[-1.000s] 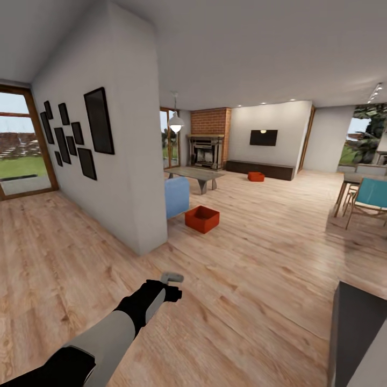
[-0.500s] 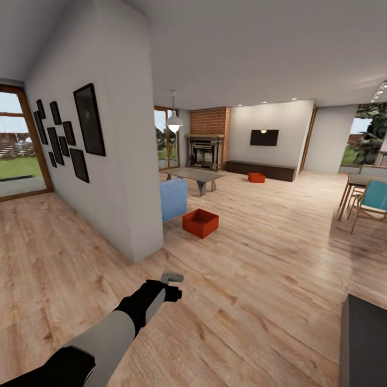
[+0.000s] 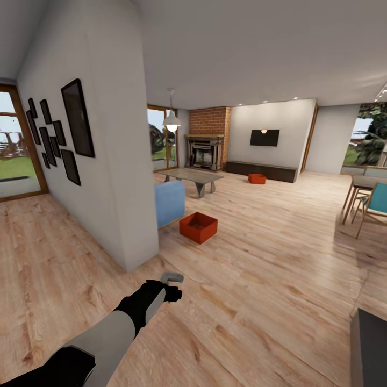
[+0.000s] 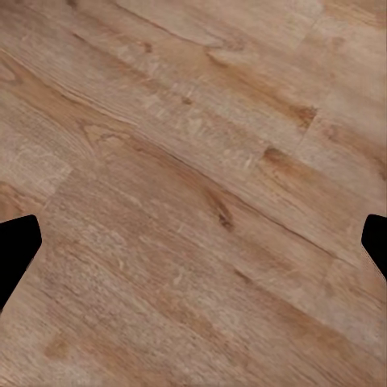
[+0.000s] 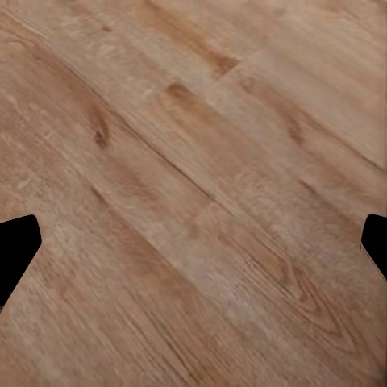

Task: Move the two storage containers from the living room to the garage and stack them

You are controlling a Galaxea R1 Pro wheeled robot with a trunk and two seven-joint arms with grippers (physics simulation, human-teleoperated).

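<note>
Barely begun. Both bins sitting on the plank floor [image 3: 258,258] of the living room, neither picked up: nearer bin [image 3: 198,227] just beside the end of the blue sofa [image 3: 170,202], past the corner of the white wall [image 3: 115,177]; farther bin [image 3: 257,178] well beyond, near the low dark cabinet [image 3: 261,170] under the TV [image 3: 264,137], right of the brick fireplace [image 3: 206,145]. Grey coffee table [image 3: 194,176] between the 2, off to the left. No garage, no concrete anywhere in sight.

Left gripper [image 3: 172,278] held low out front over bare planks, carrying nothing; fingers wide apart, judging by the dark tips at opposite edges of the left wrist view. Right gripper [image 5: 193,242] likewise spread, tips at the edges of its own wrist view, bare wood between.

Left to do: reach the nearer bin, lift it, carry it to the garage, set it down, come back for the 2nd, stack it on top. Probably all of the real work ahead.
</note>
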